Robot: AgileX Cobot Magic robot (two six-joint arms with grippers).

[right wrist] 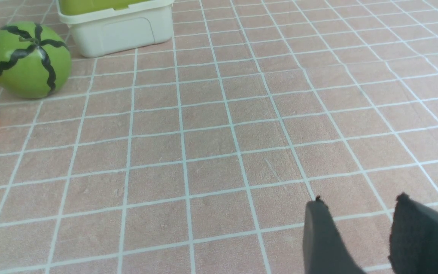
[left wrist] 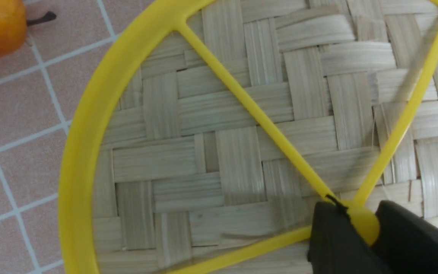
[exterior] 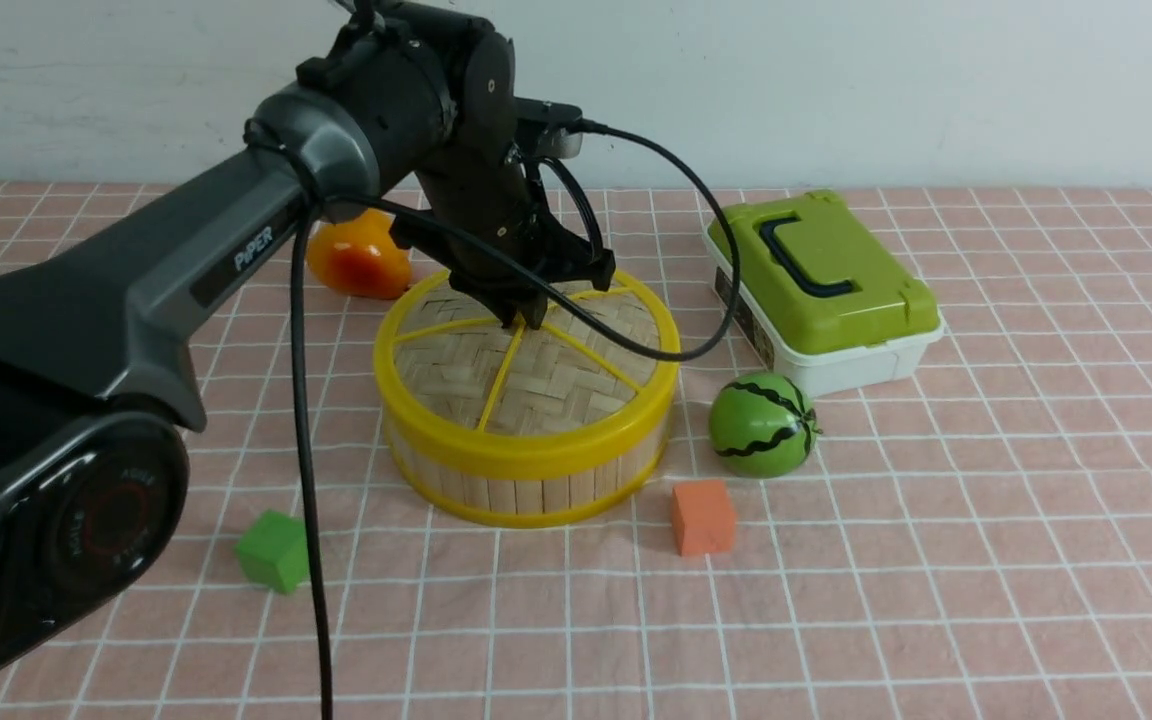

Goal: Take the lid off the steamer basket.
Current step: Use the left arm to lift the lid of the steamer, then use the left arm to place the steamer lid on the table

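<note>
On the tiled tabletop (exterior: 986, 560), we have the round lid (exterior: 576, 385) seated on the steamer basket (exterior: 528, 495), our nearer left gripper (left wrist: 363, 224) pinching the lid's central hub (left wrist: 365, 222) from above, so the coming pull, we judge, runs straight up off the basket.

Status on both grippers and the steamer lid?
Left gripper jaws at lid's central hub, one each side. Lid on steamer basket. Right gripper jaws apart, nothing between. Nothing stacked on lid; cable loops above it.
</note>
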